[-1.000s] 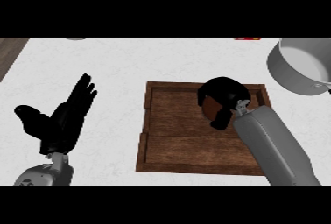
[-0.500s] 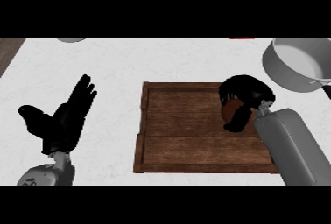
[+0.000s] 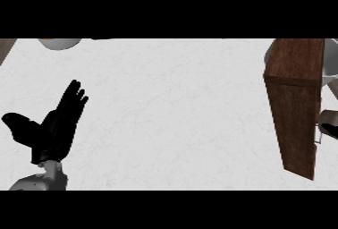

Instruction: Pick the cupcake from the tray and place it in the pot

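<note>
The left hand [image 3: 49,129] rests open at the left, fingers spread and pointing up. At the right the tray [image 3: 297,103] stands on edge, its long axis pointing away from the robot. It hides most of the pot [image 3: 330,60], and the cupcake cannot be seen.

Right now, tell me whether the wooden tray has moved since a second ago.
Yes. The wooden tray has tipped up on edge and shifted right, away from the open left hand resting at the view's left.
</note>
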Robot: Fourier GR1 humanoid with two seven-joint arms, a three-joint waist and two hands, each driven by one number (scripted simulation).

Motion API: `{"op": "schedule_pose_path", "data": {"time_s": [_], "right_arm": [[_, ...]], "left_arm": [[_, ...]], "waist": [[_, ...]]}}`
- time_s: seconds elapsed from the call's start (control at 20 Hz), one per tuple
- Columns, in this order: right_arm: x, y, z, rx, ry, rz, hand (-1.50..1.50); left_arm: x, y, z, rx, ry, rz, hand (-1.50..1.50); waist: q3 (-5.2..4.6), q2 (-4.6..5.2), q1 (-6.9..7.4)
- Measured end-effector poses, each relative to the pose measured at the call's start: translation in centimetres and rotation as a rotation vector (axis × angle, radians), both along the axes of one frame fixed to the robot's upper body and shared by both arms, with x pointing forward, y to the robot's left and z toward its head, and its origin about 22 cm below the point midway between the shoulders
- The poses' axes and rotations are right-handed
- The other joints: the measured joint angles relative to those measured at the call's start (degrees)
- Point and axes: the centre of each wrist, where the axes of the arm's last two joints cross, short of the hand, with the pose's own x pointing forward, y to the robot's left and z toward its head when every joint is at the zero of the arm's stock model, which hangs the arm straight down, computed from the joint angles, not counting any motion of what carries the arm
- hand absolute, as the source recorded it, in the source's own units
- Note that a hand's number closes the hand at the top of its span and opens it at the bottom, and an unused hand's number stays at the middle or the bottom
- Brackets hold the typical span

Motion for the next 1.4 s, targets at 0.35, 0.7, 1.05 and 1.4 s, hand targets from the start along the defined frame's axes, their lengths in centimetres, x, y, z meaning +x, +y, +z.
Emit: {"op": "schedule_pose_path", "data": {"time_s": [0.35,0.7,1.05,1.4], "right_arm": [[-7.0,-5.3,6.6,-0.034,-0.245,-0.086,1.50],[-10.2,-4.7,14.5,-0.065,-0.487,0.011,1.50],[-9.9,-2.4,19.5,-0.010,-0.599,0.070,1.50],[-4.8,-0.8,21.7,0.039,-0.582,0.021,1.50]], "left_arm": [[-0.3,-0.4,0.3,-0.003,-0.005,-0.032,0.00],[0.5,-0.8,0.2,0.001,-0.001,-0.057,0.00],[0.6,-1.5,0.4,0.002,-0.009,-0.086,0.00],[1.2,-2.1,0.3,-0.006,-0.016,-0.098,0.00]], "waist": [[-0.01,0.17,1.84],[-0.02,0.43,3.27],[0.00,0.69,4.66],[-0.01,0.97,5.76]]}}
